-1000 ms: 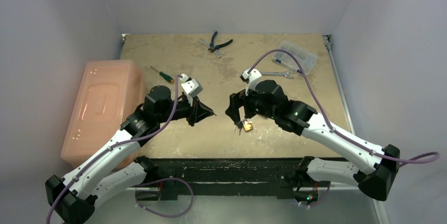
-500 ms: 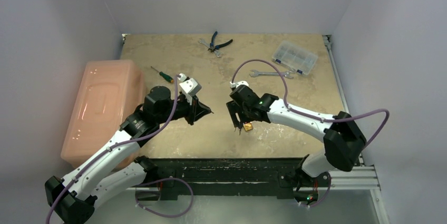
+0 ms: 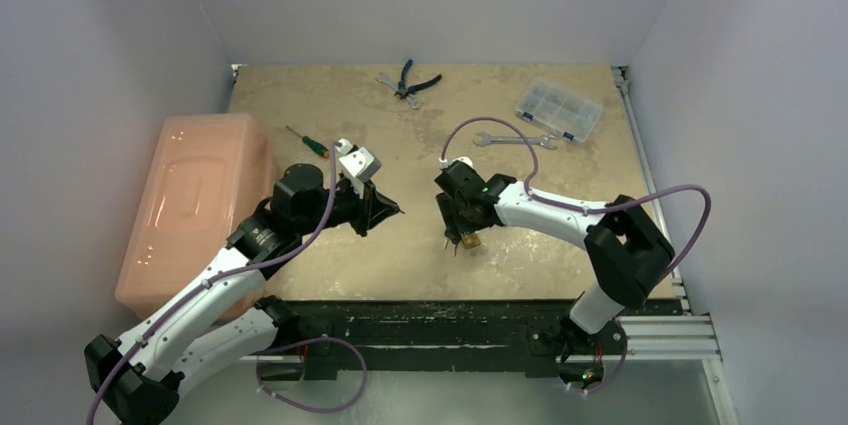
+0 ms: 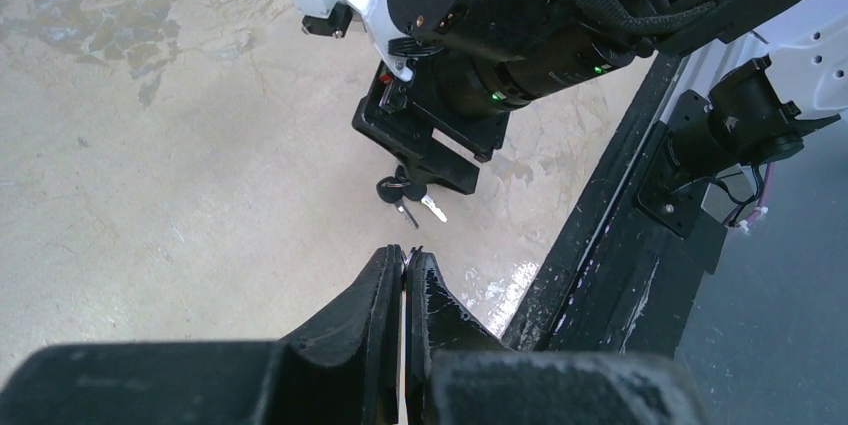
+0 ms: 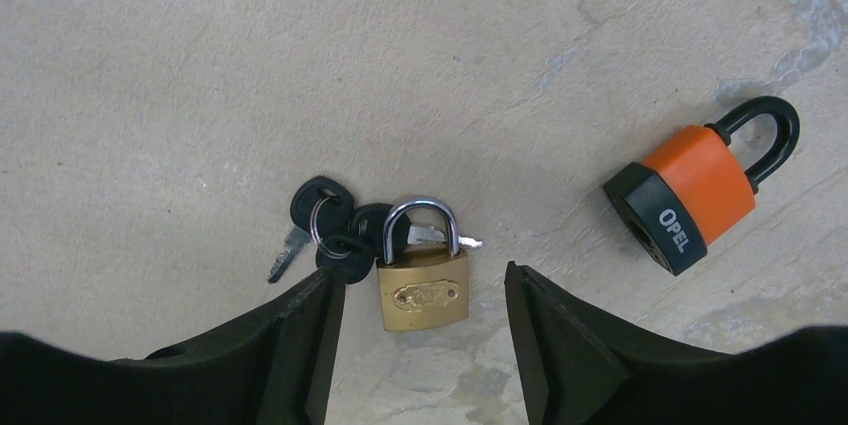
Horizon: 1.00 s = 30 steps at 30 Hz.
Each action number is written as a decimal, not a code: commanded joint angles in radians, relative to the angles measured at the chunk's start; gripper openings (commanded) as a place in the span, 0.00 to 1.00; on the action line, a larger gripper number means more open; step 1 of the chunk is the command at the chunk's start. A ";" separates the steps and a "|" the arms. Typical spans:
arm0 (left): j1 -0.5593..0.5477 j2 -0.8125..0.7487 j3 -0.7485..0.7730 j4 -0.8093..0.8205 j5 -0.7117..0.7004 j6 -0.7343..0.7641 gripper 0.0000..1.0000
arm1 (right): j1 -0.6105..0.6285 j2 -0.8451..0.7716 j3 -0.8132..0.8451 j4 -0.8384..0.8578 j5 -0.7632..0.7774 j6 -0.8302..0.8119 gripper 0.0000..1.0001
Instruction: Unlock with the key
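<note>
While the right arm has stretched out and dropped lower than a second ago, the right gripper [image 3: 461, 229] is narrowing its fingers, which straddle the brass padlock [image 5: 423, 291] with gaps on both sides and no contact yet. Keys [image 5: 322, 220] lie ringed at the padlock's shackle on the table [image 5: 200, 65]. The orange padlock [image 5: 690, 200] lies apart. The left gripper [image 4: 404, 267] hovers pinched together on something small and thin. A grasp of the lock body seems imminent, and no key is taken yet.

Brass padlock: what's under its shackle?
The brass padlock has its shackle lying over a bunch of black-headed keys; one blade shows through the loop. Whether the ring threads the shackle cannot be seen.
</note>
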 commanded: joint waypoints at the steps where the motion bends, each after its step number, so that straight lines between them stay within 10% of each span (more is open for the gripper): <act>1: 0.000 -0.009 0.038 0.018 -0.005 0.016 0.00 | -0.027 -0.057 -0.018 0.050 -0.024 0.004 0.66; 30: 0.001 0.005 0.035 0.021 -0.012 0.017 0.00 | -0.097 0.056 -0.098 0.108 -0.172 -0.037 0.51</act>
